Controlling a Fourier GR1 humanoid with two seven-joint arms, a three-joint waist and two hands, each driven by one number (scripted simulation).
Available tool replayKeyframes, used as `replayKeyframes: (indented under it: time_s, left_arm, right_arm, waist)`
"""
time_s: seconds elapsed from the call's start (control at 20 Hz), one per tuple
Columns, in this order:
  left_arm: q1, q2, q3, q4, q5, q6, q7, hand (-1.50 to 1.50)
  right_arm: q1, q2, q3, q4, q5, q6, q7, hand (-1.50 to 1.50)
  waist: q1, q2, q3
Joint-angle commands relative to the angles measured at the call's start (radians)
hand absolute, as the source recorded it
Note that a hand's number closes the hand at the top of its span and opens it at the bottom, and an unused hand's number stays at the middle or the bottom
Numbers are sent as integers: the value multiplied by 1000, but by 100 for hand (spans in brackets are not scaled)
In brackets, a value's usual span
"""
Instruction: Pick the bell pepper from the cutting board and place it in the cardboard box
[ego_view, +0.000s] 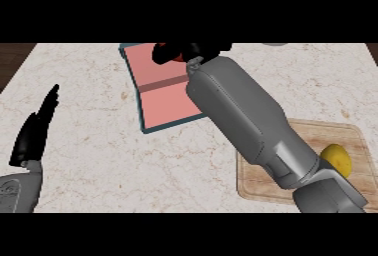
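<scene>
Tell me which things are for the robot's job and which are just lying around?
Job: bell pepper, right robot hand curled round it, box, cutting board.
Lying around: yellow thing on the board; left robot hand, resting open at the left.

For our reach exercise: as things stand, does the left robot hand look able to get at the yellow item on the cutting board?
Probably not. The left robot hand rests at the far left, the yellow item lies far right on the cutting board, and the right forearm crosses between.

Grey forearms (244, 115), black hands (33, 134).
</scene>
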Motion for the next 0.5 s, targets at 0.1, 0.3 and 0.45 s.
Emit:
replayKeyframes:
  time_s: [0.1,0.3,0.45]
  left_arm:
    - [-18,15,1,22,-3,-9,-17,0]
    - [-3,-56,-42,13,-20,28,-26,0]
    - [-31,-8,-26,19,-22,4,-10,0]
  right_arm:
    - [-11,1,-20,197,-83,-146,-26,150]
    - [-27,1,-67,243,-183,-158,-70,-150]
    - [-39,1,-78,280,-219,-191,-130,-150]
  waist:
    - [22,10,0]
    - [41,16,0]
    - [43,16,1]
